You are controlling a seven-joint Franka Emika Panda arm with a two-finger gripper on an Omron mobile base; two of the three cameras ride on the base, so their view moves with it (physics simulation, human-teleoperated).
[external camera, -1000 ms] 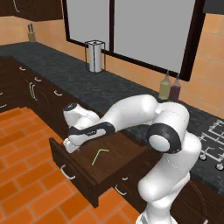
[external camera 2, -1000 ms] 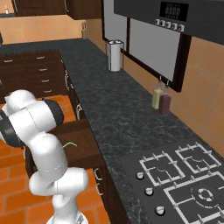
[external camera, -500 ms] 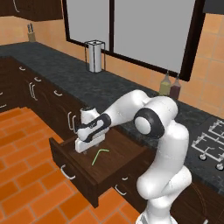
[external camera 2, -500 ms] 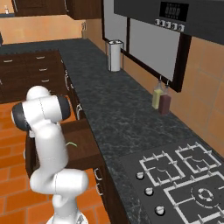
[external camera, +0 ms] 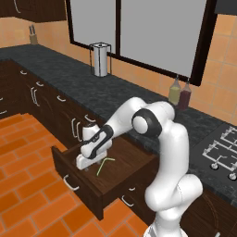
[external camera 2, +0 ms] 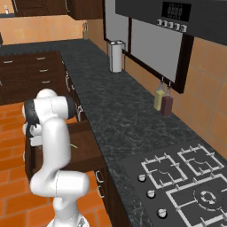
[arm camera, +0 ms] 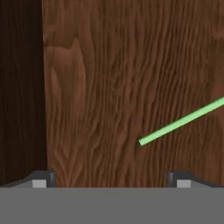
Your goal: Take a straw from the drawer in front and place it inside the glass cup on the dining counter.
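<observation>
The dark wooden drawer stands pulled out under the black worktop, and I also see part of the drawer behind my arm. On its floor lies the light-green straw, bent at one end. My gripper hangs inside the drawer's left half, pointing down, open and empty, just left of the straw. In the hand view the gripper is close above the wood, and the straw runs from right of centre out to the right edge, clear of both fingertips. The glass cup and dining counter are out of view.
The drawer's front panel is close beside the gripper. A steel canister and two bottles stand on the black worktop. A stove lies at the right. Orange tile floor spreads before the drawer.
My hand has come down from above the drawer's front left edge into the drawer, beside the straw. The jaws stayed open. The straw has not moved.
</observation>
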